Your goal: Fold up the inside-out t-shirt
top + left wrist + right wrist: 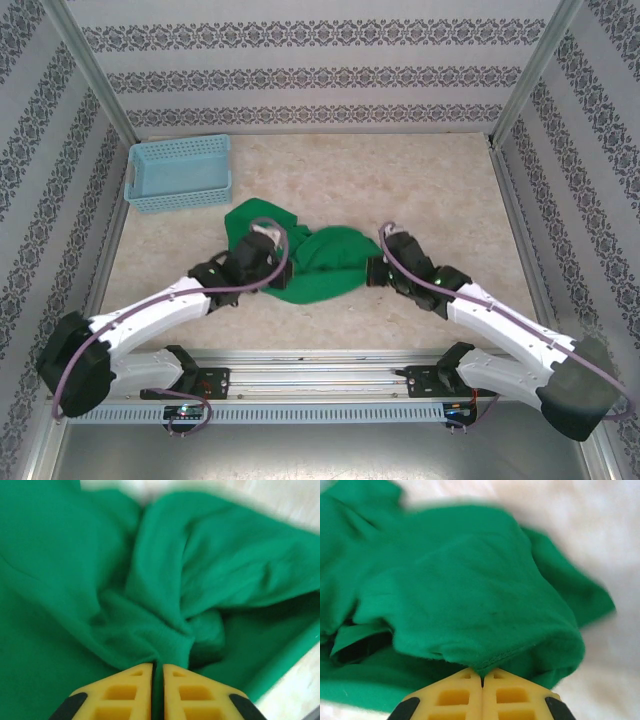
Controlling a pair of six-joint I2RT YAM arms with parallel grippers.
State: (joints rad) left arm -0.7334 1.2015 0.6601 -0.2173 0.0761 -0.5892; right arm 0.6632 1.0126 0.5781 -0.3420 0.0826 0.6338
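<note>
Because the t-shirt (325,265) lies crumpled in a heap on the table (420,180) and not spread flat, everything turns on how it sits between the two sets of fingers. Its long axis runs straight from one gripper to the other. From the left gripper (157,666) the cloth spreads ahead of the tips and off towards the other arm. From the right gripper (481,672) it rises in a mound just beyond the tips and trails away to their left. Neither arm is nearer, since each is right at the heap. The left gripper's yellow fingers (125,692) stand almost together, with only a thin slit between them, and a twisted fold of green is pinched in that slit. The right gripper's fingers are pressed tight together, and the stitched hem runs right down into their tips, so I judge it caught there. The basket (180,175) sits well apart, beyond the left fingers.
</note>
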